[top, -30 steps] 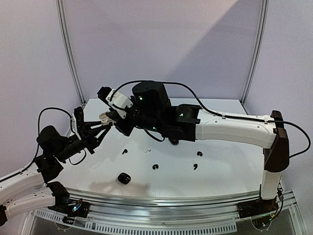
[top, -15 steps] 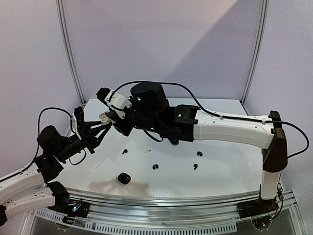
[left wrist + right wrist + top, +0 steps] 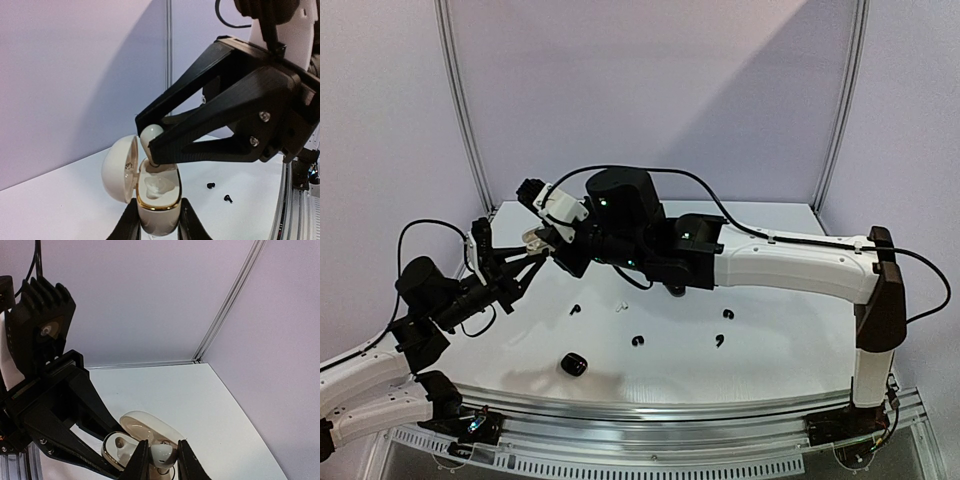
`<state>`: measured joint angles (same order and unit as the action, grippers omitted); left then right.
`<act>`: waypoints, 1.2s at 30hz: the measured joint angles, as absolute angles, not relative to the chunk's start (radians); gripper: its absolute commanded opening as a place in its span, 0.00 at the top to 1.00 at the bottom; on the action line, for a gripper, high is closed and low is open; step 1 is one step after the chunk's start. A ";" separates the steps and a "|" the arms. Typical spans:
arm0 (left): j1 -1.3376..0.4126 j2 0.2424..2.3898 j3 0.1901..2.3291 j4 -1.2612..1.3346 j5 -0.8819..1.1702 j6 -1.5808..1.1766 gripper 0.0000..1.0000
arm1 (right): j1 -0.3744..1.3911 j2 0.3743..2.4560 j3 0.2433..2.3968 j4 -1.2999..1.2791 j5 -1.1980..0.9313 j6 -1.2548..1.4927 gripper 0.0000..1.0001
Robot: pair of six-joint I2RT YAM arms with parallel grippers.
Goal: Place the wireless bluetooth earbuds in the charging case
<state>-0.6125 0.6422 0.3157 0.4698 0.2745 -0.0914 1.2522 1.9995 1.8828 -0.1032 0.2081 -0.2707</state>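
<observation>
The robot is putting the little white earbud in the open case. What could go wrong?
The white earbud, pinched in the right gripper, may sit crooked and miss its pocket in the white case. Pushing could also slide the case in the left gripper, or knock its open lid.

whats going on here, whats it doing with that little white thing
The left end effector is clamped on an open white charging case, its lid swung back. The right end effector pinches a white earbud right at the case's opening; it is not seated yet. Four black earbuds, a second white earbud and a small black case lie on the table.
</observation>
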 measured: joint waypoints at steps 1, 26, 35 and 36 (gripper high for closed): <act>-0.612 0.642 0.316 0.470 0.274 -0.090 1.00 | 1.252 2.000 1.884 -0.104 0.208 -0.271 0.79; -0.613 0.648 0.316 0.481 0.274 -0.078 1.00 | 1.252 2.004 1.886 -0.111 0.222 -0.240 0.75; -0.613 0.648 0.316 0.481 0.272 -0.078 1.00 | 1.252 2.004 1.886 -0.111 0.228 -0.215 0.69; -0.613 0.648 0.316 0.481 0.272 -0.078 1.00 | 1.252 2.004 1.886 -0.110 0.227 -0.212 0.68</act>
